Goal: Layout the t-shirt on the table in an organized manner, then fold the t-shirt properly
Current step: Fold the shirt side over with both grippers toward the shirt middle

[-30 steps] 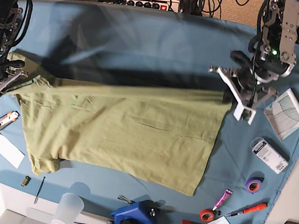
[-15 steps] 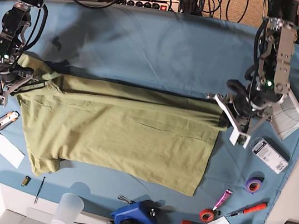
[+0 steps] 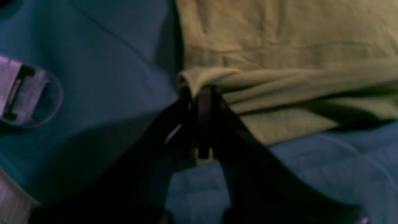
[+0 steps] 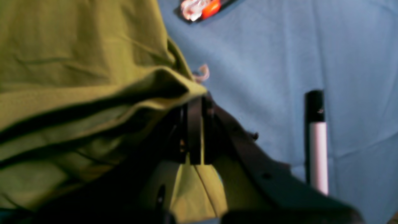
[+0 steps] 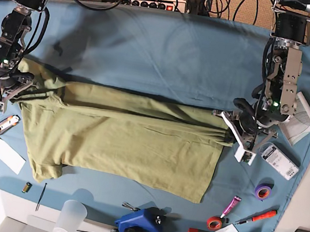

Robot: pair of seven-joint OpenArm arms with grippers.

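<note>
1. Shirt [image 5: 122, 143]: olive, it lies across the middle of the blue table [image 5: 154, 46], long edge running side to side.
2. The left claw [image 3: 199, 93] is closed on a corner of the shirt, seen pinched between its tips in the wrist view; in the base view that corner sits at the shirt's right end.
3. The right claw [image 4: 194, 102] is likewise clamped on cloth at the opposite end, near a pen [image 4: 315, 140].
4. Progress, as I judge it: the shirt looks doubled over lengthwise, so folding is under way.
5. Left to do: release the held edge flat, then make further folds to a compact bundle.
</note>
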